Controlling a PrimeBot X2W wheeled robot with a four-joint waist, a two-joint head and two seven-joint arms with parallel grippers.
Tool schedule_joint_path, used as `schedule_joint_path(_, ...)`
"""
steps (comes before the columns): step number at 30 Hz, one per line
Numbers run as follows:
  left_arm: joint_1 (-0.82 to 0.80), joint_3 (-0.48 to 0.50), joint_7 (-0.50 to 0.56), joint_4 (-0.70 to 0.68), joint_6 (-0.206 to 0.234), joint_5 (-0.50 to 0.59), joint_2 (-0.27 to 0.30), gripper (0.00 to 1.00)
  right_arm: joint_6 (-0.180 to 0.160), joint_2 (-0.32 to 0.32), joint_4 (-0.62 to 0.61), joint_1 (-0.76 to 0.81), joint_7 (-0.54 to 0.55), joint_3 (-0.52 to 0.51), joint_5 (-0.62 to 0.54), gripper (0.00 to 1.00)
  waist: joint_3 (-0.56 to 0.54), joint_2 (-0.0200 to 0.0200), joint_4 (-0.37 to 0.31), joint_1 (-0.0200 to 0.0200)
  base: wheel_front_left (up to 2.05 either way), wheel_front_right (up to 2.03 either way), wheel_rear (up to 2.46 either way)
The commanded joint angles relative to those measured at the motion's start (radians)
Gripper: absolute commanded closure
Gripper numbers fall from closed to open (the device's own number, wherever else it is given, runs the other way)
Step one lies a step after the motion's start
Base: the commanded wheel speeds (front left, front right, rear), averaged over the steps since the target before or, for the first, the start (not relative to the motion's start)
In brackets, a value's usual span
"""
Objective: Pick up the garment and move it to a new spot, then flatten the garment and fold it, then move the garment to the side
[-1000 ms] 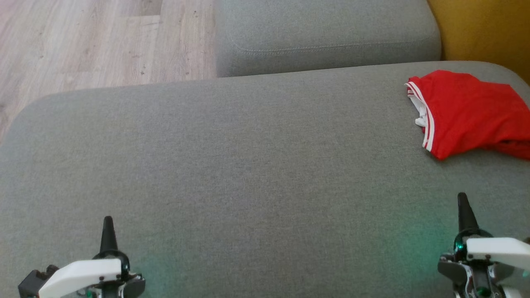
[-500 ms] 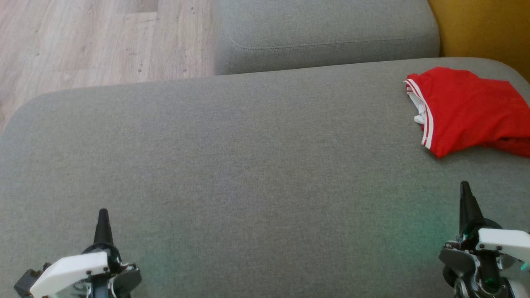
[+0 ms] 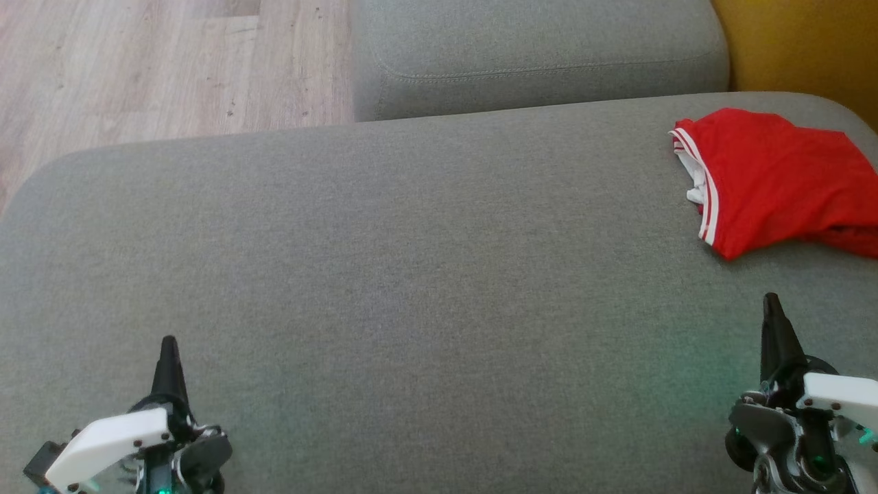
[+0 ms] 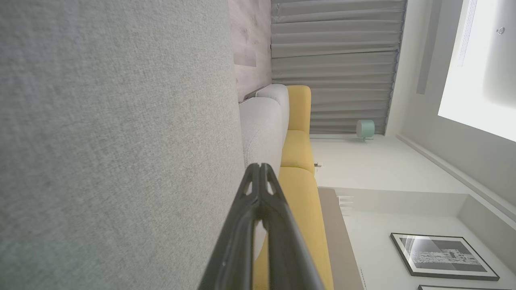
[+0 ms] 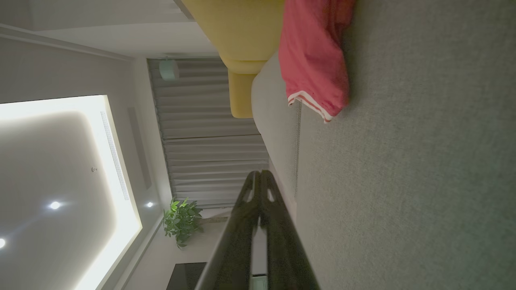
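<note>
A red garment (image 3: 775, 178) with white trim lies in a compact, roughly folded bundle at the upper right of the head view, near the right edge of a grey cushion (image 3: 411, 274). The left gripper (image 3: 169, 346) at lower left and the right gripper (image 3: 772, 305) at lower right are both clenched on nothing, apart from the cloth. The garment looks folded and set aside, so the task seems all but done.

My right gripper (image 5: 260, 174) pinched closed, empty, beside grey sofa cushion (image 5: 403, 181); red white-trimmed garment (image 5: 314, 60) lies ahead on it, apart.
</note>
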Motion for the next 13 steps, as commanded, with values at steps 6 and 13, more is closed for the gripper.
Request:
schedule_joint_path(6, -0.048, 0.040, 0.007, -0.036, -0.007, -0.005, 0.004, 1.00, 0.008, -0.010, -0.040, -0.055, 0.006, 0.020, 0.007, 1.00, 0.000, 0.0000, 0.000, 0.0000, 0.00, 0.00, 0.00)
schedule_joint_path(13, -0.048, 0.040, 0.007, -0.036, -0.007, -0.005, 0.004, 1.00, 0.008, -0.010, -0.040, -0.055, 0.006, 0.020, 0.007, 1.00, 0.000, 0.0000, 0.000, 0.0000, 0.00, 0.00, 0.00)
